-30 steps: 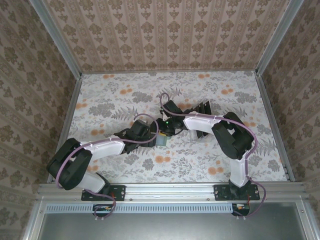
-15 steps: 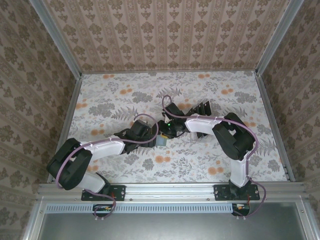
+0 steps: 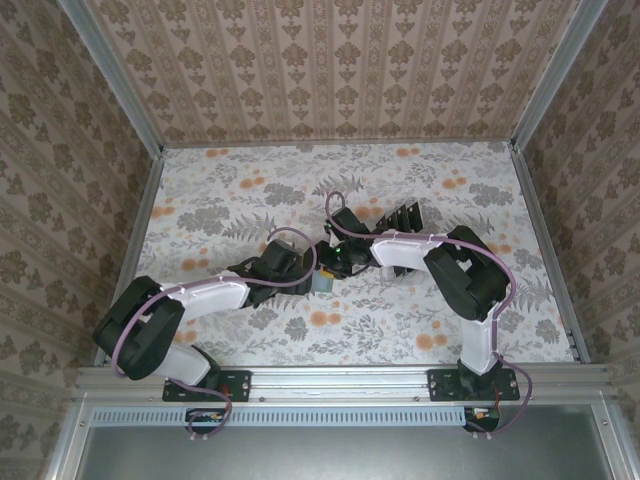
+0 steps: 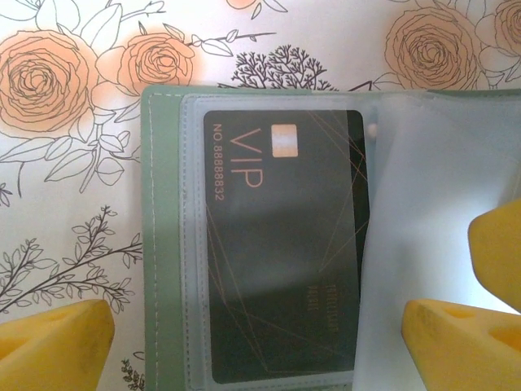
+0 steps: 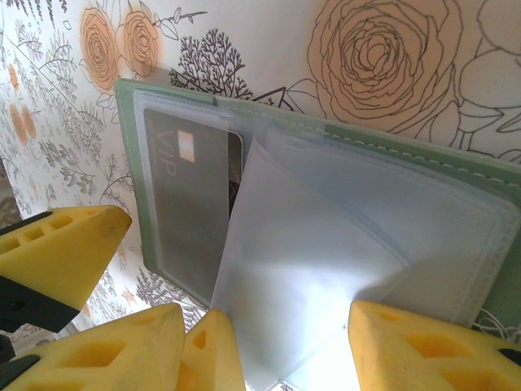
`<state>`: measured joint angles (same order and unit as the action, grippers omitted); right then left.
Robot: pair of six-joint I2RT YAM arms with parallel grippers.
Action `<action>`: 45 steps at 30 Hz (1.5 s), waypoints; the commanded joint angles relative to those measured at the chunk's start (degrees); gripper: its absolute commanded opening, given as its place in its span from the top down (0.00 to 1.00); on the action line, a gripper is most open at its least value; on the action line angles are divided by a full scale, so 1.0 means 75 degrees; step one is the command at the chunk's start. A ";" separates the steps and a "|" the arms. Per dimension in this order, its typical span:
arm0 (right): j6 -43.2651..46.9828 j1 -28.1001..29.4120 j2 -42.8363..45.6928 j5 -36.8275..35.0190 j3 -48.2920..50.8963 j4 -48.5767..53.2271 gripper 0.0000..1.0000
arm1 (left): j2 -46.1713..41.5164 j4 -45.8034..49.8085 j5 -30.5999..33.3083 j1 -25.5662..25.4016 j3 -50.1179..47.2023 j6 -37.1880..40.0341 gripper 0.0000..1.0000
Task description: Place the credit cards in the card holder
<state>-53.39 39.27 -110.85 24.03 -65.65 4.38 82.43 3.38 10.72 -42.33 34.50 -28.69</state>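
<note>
The sage-green card holder (image 4: pixel 163 244) lies open on the flowered table between both grippers (image 3: pixel 323 284). A black credit card (image 4: pixel 277 244) marked VIP sits inside its clear left sleeve (image 5: pixel 191 187). A translucent sleeve page (image 4: pixel 423 204) stands lifted over the right half. My left gripper (image 4: pixel 259 346) is open and straddles the holder's near edge (image 3: pixel 312 272). My right gripper (image 5: pixel 317 350) has its jaws apart with the lifted page (image 5: pixel 326 244) between them; I cannot tell whether they press on it. Several more black credit cards (image 3: pixel 406 216) stand upright behind the right arm.
The two wrists meet closely at the table's middle (image 3: pixel 325 265), with the left gripper's yellow fingers (image 5: pixel 61 244) right beside mine in the right wrist view. Patterned walls close the table (image 3: pixel 230 200) at the back and both sides.
The right wrist has shifted very slightly over the holder. The left arm and both jaw openings look unchanged.
</note>
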 commanded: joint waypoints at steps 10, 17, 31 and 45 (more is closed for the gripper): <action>-0.0781 0.0085 0.0483 0.0042 0.0796 -0.0369 0.42 | 0.0060 -0.0147 0.0037 0.0059 0.0075 -0.0031 0.00; -0.1250 0.0085 0.0172 0.0111 0.0681 -0.0830 0.42 | 0.0073 -0.0148 0.0013 0.0063 0.0087 -0.0037 0.00; -0.1755 0.0012 -0.0167 0.0547 0.0548 -0.2091 0.42 | 0.0036 -0.0131 -0.0015 0.0055 0.0102 -0.0014 0.00; -0.1708 0.0070 -0.0189 0.0645 -0.0083 -0.1738 0.42 | -0.1534 0.0295 0.0295 0.0057 -0.0139 -0.0170 0.00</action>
<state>-66.43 39.29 -111.61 27.81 -63.05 -10.94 74.15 4.27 10.79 -42.28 34.46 -28.71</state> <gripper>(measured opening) 0.580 0.997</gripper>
